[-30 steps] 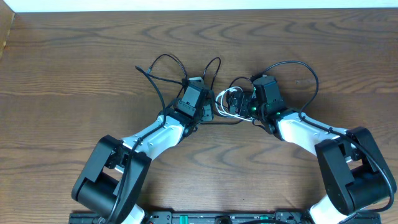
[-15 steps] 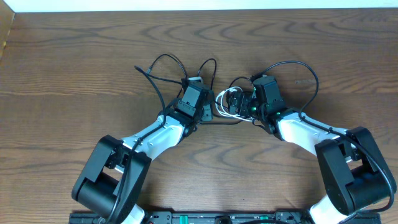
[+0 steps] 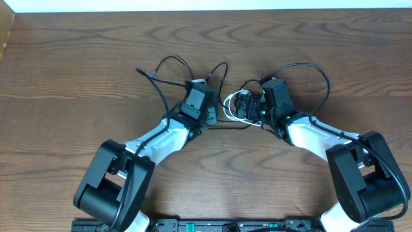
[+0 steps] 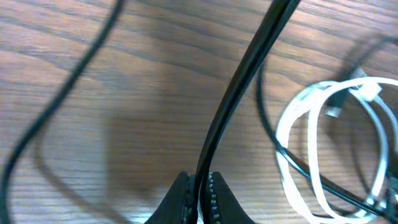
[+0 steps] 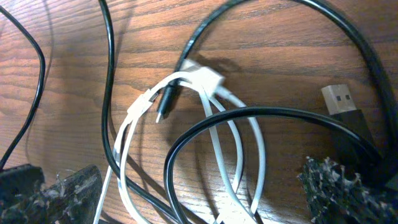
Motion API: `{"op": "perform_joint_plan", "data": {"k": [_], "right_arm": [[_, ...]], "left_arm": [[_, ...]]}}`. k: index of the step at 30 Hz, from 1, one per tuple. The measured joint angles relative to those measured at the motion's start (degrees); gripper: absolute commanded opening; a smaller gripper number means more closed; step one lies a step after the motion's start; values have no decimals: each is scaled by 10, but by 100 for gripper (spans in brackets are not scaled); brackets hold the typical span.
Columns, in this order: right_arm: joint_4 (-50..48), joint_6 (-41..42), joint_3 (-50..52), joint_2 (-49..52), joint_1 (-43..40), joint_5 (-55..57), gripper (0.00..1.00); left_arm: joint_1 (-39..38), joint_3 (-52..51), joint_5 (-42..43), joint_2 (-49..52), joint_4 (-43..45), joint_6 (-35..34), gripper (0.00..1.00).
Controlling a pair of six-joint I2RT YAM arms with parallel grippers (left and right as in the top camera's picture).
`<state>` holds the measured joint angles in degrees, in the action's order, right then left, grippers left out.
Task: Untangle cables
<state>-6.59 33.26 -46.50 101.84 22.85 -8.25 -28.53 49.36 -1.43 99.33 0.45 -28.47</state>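
Two cables noted, tangled together.

Left wrist view: the left gripper [image 4: 198, 186] is clamped on the black cable [image 4: 242, 81], which runs from the pads toward 1 o'clock above the table [image 4: 124, 93]. The white cable [image 4: 298, 124] lies coiled at 3 o'clock.

Right wrist view: the right gripper [image 5: 196, 193] stands spread wide and holds nothing, its fingers straddling the coil. Black loops cross through the white ones. A small dark plug [image 5: 166, 106] sits inside the coil at 11 o'clock, and a USB plug [image 5: 341, 99] lies at 3 o'clock.

Overhead view: both grippers meet just 12 o'clock of table centre with the coil between them. Black slack trails toward 10 and 2 o'clock.

Assessment: the step in hand is securing the black cable. The next move likely calls for the right gripper to pin the white coil while the left draws the black strand out slowly, lest the loops tighten.

Writing: none legible.
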Motion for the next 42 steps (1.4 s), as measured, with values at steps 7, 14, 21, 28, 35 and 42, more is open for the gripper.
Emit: {"op": "perform_joint_plan", "data": {"k": [7,14,21,28,35,42], "right_arm": [[0,0,0,0,0,0,99],[0,0,0,0,0,0,99],[0,0,0,0,0,0,99],[0,0,0,0,0,0,99],[0,0,0,0,0,0,99],[0,0,0,0,0,0,99]], "left_arm": [[38,0,0,0,-9,0,8],[55,0,1,0,-19,0,8],[58,0,1,0,-20,0,8],[58,0,2,0,-19,5,8],[58,0,2,0,-16,5,8],[58,0,2,0,-16,5,8]]}}
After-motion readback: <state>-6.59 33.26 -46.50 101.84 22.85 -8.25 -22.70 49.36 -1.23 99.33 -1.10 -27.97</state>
